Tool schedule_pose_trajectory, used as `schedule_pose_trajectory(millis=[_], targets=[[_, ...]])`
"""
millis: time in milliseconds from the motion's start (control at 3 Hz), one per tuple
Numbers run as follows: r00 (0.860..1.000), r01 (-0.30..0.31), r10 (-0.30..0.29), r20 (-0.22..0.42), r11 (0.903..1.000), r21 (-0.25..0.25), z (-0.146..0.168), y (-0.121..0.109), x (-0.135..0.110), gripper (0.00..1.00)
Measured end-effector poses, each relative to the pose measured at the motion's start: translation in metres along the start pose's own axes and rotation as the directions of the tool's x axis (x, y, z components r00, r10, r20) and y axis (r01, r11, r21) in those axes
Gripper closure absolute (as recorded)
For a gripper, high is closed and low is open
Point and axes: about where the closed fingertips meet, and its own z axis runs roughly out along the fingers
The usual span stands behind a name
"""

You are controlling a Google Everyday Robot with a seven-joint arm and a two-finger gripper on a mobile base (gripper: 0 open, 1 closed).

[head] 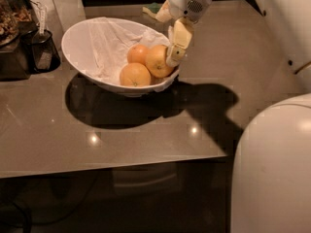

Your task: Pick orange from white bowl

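Observation:
The white bowl (87,42) stands on the grey table, left of centre, with a white cloth (104,50) lining it. Three oranges lie on the cloth at its right side. The orange (158,61), the largest and palest, rests against the right rim. Two slightly smaller ones lie beside it, one behind (136,53) and one in front (134,74). My gripper (173,58) hangs down from the white wrist (189,1) over the bowl's right rim. Its tip is right against the orange's right side. It holds nothing that I can see.
A dark appliance with a black cup (43,47) stands at the table's left edge. A green sponge (153,8) lies at the back. My white body (272,169) fills the lower right. The table's front edge (112,166) runs across below the bowl.

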Motion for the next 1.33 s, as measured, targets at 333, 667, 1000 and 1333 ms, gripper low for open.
schedule_pose_trajectory(millis=[333, 667, 1000, 1333], targets=[[1.000, 0.000, 0.000, 0.001, 1.0000, 0.000, 0.0006, -0.0003, -0.0004, 0.00], [1.000, 0.000, 0.000, 0.001, 1.0000, 0.000, 0.0006, -0.0004, -0.0004, 0.10], [1.000, 0.000, 0.000, 0.001, 1.0000, 0.000, 0.0006, -0.0004, -0.0004, 0.09], [1.000, 0.000, 0.000, 0.010, 1.0000, 0.005, 0.0080, -0.0077, -0.0020, 0.06]])
